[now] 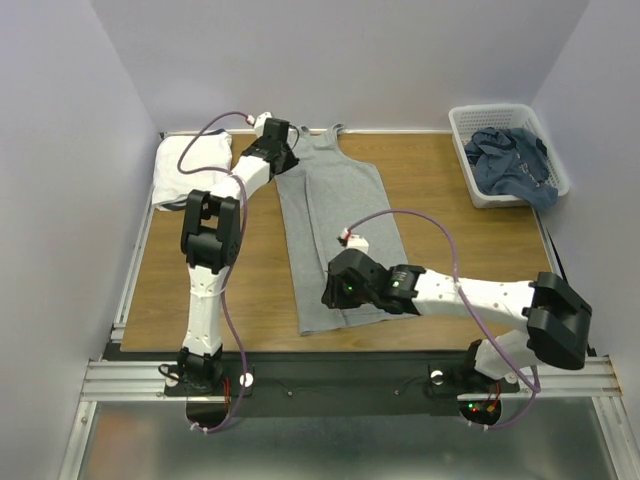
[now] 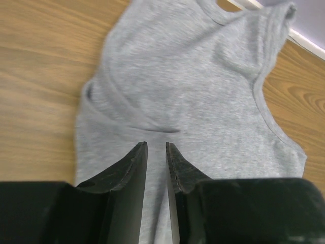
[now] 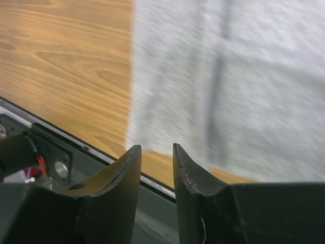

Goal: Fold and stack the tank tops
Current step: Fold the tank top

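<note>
Far right corner first: the white plastic lattice basket [image 1: 490,108] has a crumpled dusty blue knit tank top [image 1: 505,160] heaped inside it, one edge spilling over the near rim. Whether more than one top is in that heap, I cannot tell.

Out on the brown wood-grain table [image 1: 260,280], the heather grey knit tank top [image 1: 330,200] lies flat down the middle, neck and narrow straps at the far edge, hem close to the near edge. A soft crease runs across it near the armhole in the left wrist view. At the far left corner sits a folded white knit tank top [image 1: 190,165], well apart from the grey one.

Left gripper [image 2: 156,145] hovers over the grey top's shoulder end – jaws a narrow slit apart, nothing pinched between them. Right gripper [image 3: 156,147] hangs over the hem's left corner by the table's near edge – jaws spread a little wider, and nothing is between them either.

Plain pale grey walls [image 1: 350,60] box in the table on three sides, and a silver aluminium rail [image 1: 350,375] runs along the near edge where both arm bases are bolted.
</note>
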You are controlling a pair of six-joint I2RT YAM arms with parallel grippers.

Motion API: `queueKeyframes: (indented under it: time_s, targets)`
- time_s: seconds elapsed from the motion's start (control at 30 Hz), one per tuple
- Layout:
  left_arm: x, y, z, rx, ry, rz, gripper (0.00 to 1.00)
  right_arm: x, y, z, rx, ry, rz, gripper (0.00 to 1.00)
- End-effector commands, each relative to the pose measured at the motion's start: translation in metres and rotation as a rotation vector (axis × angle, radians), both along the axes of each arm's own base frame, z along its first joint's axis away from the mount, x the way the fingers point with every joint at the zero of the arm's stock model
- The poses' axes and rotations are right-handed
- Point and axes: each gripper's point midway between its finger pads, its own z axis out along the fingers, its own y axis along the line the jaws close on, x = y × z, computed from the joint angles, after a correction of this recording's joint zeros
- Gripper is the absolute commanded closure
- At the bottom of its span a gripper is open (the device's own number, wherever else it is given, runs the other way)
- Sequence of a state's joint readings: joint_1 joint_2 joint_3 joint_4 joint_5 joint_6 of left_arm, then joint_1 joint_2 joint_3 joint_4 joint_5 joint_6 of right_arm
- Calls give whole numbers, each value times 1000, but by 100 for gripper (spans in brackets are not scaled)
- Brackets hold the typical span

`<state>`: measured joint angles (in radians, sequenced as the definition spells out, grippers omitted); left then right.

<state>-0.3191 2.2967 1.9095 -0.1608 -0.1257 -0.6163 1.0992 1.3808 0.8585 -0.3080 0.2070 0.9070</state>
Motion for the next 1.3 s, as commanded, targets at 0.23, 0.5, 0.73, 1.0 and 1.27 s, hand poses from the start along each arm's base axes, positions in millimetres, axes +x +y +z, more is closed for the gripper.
queueKeyframes:
  time_s: [0.23,0.5,0.73,1.0,1.27]
  targets:
    - [1,31,6,-65,10,-51,74,8,62,-25,-138,-52,155,67]
    - [1,29,-31,-37,95,-77,74,6,61,-63,-232,-29,169,60]
    - [6,41,-54,0,153,-42,87,-18,72,-74,-230,19,236,63]
    - [23,47,-51,-2,133,-30,91,-43,106,-58,-148,60,334,62]
    - [46,44,-11,-8,0,-78,78,-18,138,-30,-83,-5,313,57]
